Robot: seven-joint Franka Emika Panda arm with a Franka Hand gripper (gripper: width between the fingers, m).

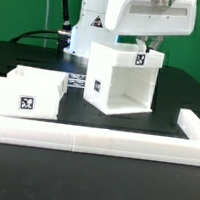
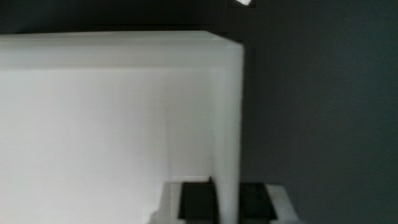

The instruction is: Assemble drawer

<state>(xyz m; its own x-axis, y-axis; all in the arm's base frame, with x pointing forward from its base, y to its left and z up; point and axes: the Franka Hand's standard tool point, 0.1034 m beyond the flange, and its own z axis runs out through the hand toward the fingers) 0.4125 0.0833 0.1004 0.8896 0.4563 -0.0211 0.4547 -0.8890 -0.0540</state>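
Observation:
The white drawer housing (image 1: 120,80) stands open-fronted in the middle of the table, with a square tag on its upper right. My gripper (image 1: 146,45) reaches down from above onto the top edge of the housing's wall on the exterior view's right. In the wrist view the thin white wall (image 2: 226,110) runs between my dark fingers (image 2: 192,202), and both pads lie against it, so my gripper (image 2: 228,202) is shut on it. One small tagged tray (image 1: 28,93) sits at the exterior view's left. I cannot make out a second tray.
A long low white rail (image 1: 93,140) runs across the front and turns back at the exterior view's right (image 1: 194,127). A flat tag of the marker board (image 1: 78,83) shows between tray and housing. The robot base (image 1: 91,27) stands behind.

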